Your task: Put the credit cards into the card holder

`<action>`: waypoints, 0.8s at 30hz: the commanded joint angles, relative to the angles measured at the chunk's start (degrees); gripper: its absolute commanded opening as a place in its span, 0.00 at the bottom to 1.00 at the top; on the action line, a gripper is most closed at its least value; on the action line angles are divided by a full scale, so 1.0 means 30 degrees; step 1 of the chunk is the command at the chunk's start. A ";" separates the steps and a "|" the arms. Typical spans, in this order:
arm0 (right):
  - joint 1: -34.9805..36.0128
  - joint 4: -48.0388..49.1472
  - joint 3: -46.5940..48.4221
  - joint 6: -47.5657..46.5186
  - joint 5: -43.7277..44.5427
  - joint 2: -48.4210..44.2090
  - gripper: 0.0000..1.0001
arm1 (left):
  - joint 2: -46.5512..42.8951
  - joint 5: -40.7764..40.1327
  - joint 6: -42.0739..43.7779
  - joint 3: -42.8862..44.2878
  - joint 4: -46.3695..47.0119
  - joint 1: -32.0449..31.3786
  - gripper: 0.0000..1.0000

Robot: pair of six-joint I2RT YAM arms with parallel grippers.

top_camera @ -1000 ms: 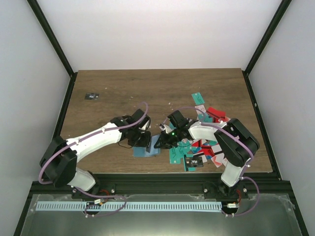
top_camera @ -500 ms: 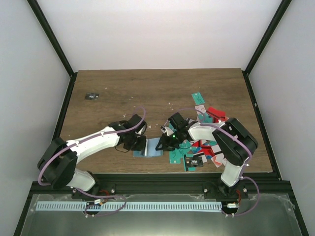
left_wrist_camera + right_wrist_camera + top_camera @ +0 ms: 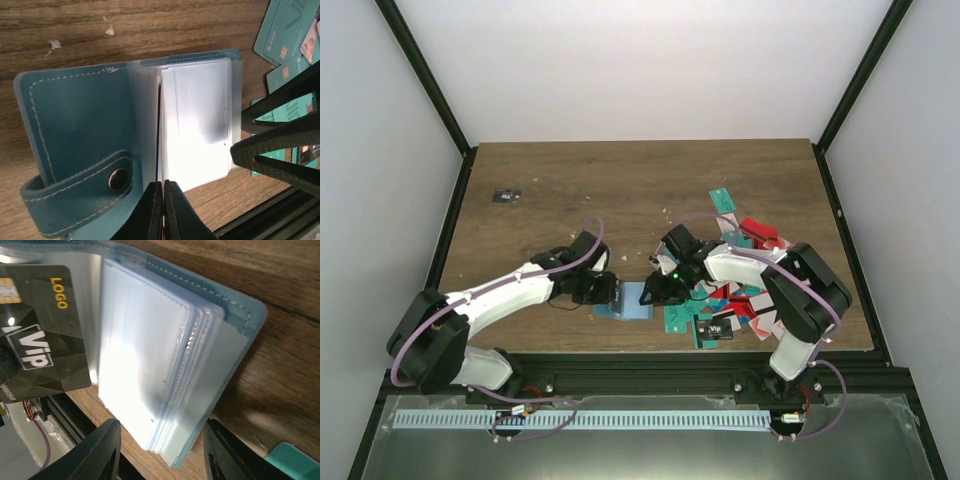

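Sitting at 10 o'clock on the bench (image 3: 620,180), a tiny black object (image 3: 506,195) lies well apart from everything else. The left tool (image 3: 163,189) has its fingers pressed together on a black VIP card at the card holder (image 3: 632,302), which lies open near the 6 o'clock edge. At the holder's 3 o'clock side the right tool (image 3: 658,291) stands with jaws apart, straddling the sleeve stack and gripping nothing. The black VIP card (image 3: 40,335) shows at the sleeves. The other credit cards (image 3: 740,292) lie heaped at 4 o'clock.
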 commanded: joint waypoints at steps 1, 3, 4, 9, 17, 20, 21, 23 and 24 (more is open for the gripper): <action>0.0132 -0.1535 0.0913 -0.0618 0.1141 -0.1010 0.47 | -0.0340 0.0849 -0.0315 -0.0321 0.1019 0.0250 0.04; 0.0137 -0.1501 0.0858 -0.0443 0.1211 -0.1206 0.45 | -0.0333 0.1025 -0.0387 -0.0423 0.1230 0.0346 0.04; 0.0161 -0.1432 0.0802 -0.0360 0.1226 -0.1280 0.42 | -0.0302 0.1133 -0.0402 -0.0448 0.1331 0.0371 0.04; 0.0138 -0.0256 0.0323 0.0359 0.0375 -0.1230 0.30 | -0.0119 0.1686 -0.0375 -0.0662 0.2026 0.0467 0.04; 0.0153 0.0994 -0.0487 0.0935 -0.0148 -0.0621 0.20 | -0.0169 0.1772 -0.0489 -0.1355 0.2720 0.0699 0.04; 0.0137 0.1238 -0.0840 0.0943 0.0006 -0.0291 0.17 | -0.0132 0.1765 -0.0492 -0.1558 0.2897 0.0744 0.04; 0.0151 0.1283 -0.0959 0.0964 0.0061 -0.0139 0.17 | -0.0108 0.1793 -0.0477 -0.1612 0.2974 0.0757 0.04; 0.0147 0.1478 -0.1211 0.0974 0.0077 0.0066 0.16 | -0.0020 0.2102 -0.0422 -0.1732 0.3253 0.0787 0.04; 0.0144 0.1537 -0.1335 0.0971 0.0085 0.0168 0.15 | 0.0041 0.2216 -0.0421 -0.1795 0.3356 0.0803 0.04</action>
